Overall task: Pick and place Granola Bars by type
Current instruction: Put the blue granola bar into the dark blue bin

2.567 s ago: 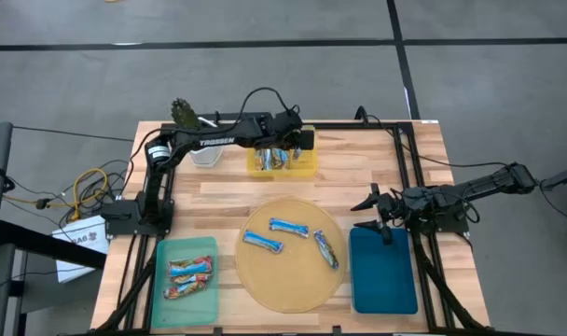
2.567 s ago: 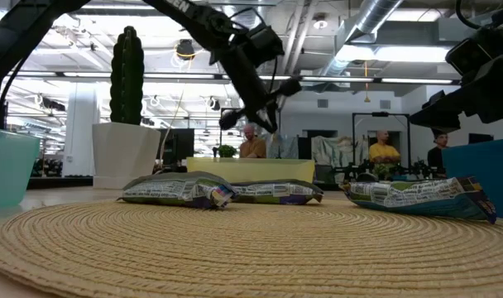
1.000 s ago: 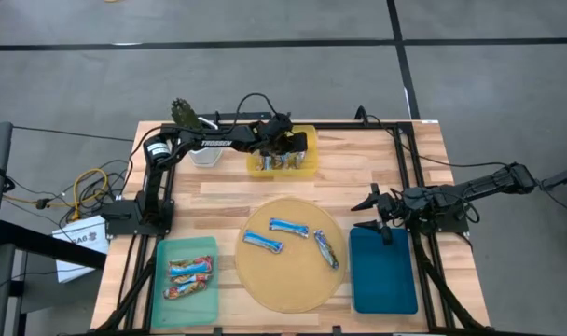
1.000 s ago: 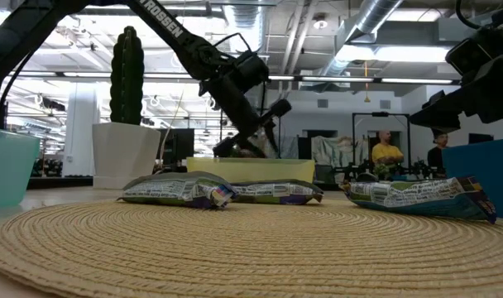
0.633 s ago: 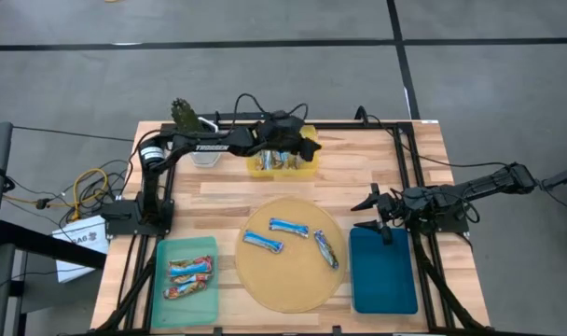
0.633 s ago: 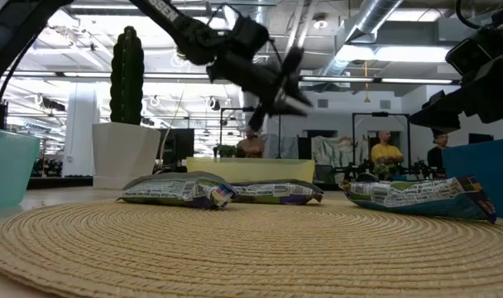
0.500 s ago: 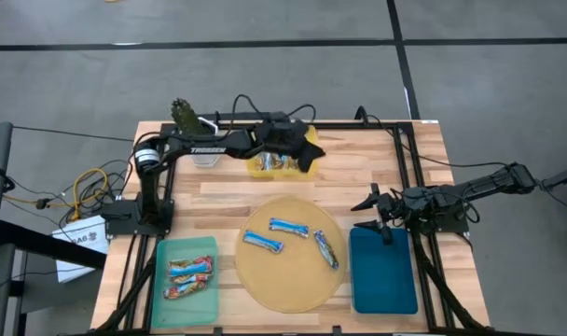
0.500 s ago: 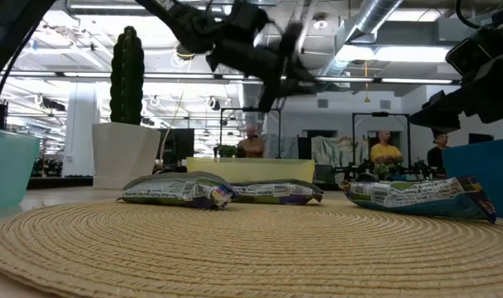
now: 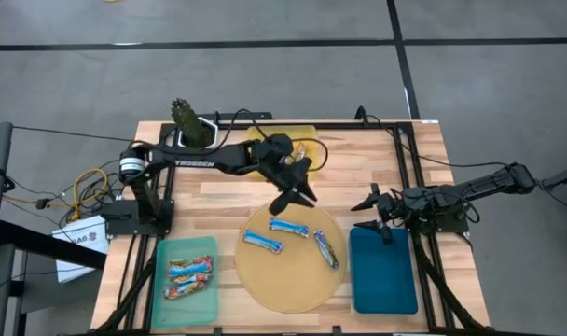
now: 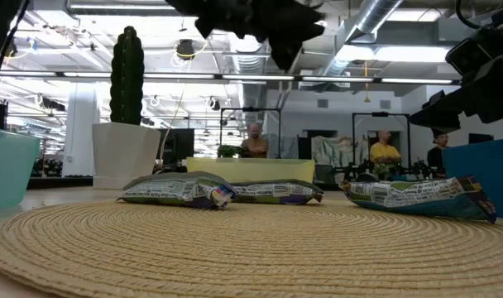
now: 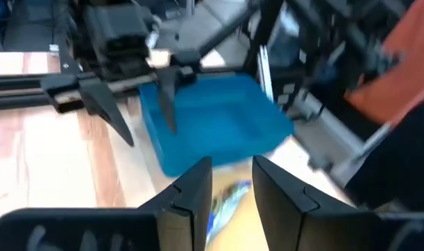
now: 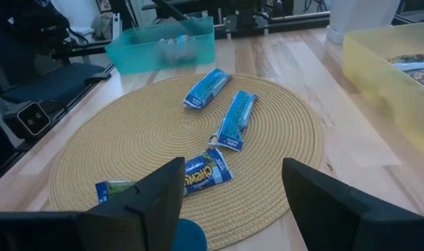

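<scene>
Three wrapped granola bars lie flat on the round woven mat (image 9: 288, 285): one blue-white bar (image 9: 288, 227), a second (image 9: 263, 243) and a darker one (image 9: 325, 249). More bars lie in the teal tray (image 9: 209, 245) and in the yellow tray (image 9: 307, 138). My left gripper (image 9: 297, 199) hangs above the mat's far edge, open, with nothing between its fingers (image 11: 191, 192). It points toward the blue tray (image 11: 212, 118). My right gripper (image 9: 366, 215) waits open at the table's right side, beside the blue tray (image 9: 383, 273).
A potted cactus (image 9: 183, 114) stands at the far left, next to the yellow tray. People show in the room beyond the table in the low view. Bare wood lies between the mat and the yellow tray.
My left gripper has risen out of the yellow tray and swung toward the table's near edge, to above the mat's far rim. It has rolled about its own axis on the way. Its fingers have opened partway. The bars have stayed put.
</scene>
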Motion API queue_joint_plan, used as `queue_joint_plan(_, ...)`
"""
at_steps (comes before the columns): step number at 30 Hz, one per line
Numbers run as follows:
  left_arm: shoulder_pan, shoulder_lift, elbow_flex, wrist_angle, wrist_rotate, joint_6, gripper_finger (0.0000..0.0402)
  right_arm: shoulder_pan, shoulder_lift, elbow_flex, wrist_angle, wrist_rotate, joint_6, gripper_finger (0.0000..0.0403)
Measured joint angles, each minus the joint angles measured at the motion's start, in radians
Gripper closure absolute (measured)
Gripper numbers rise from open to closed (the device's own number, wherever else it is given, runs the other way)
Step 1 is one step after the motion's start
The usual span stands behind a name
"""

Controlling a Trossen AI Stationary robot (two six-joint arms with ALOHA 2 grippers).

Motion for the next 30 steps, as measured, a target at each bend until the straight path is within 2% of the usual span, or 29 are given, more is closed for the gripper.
queue_joint_plan(7, -0.128, -0.089, 0.0, -0.305, -0.212, 0.303, 0.0306, 0.0, 0.0, 0.0, 0.0, 0.0, 0.0, 0.0168)
queue_joint_plan(11, -0.207, -0.108, 0.0, -0.472, -0.353, 0.379, 0.0306, 0.0, 0.0, 0.0, 0.0, 0.0, 0.0, 0.0168)
queue_joint_plan(18, -0.309, -0.108, -0.036, -0.634, -0.529, 0.404, 0.0306, 0.0, 0.0, 0.0, 0.0, 0.0, 0.0, 0.0168)
queue_joint_plan(27, -0.363, -0.108, -0.176, -0.633, -0.574, 0.264, 0.0306, 0.0, 0.0, 0.0, 0.0, 0.0, 0.0, 0.0168)
queue_joint_plan(30, -0.363, -0.108, -0.225, -0.617, -0.619, 0.216, 0.0306, 0.0, 0.0, 0.0, 0.0, 0.0, 0.0, 0.0168)
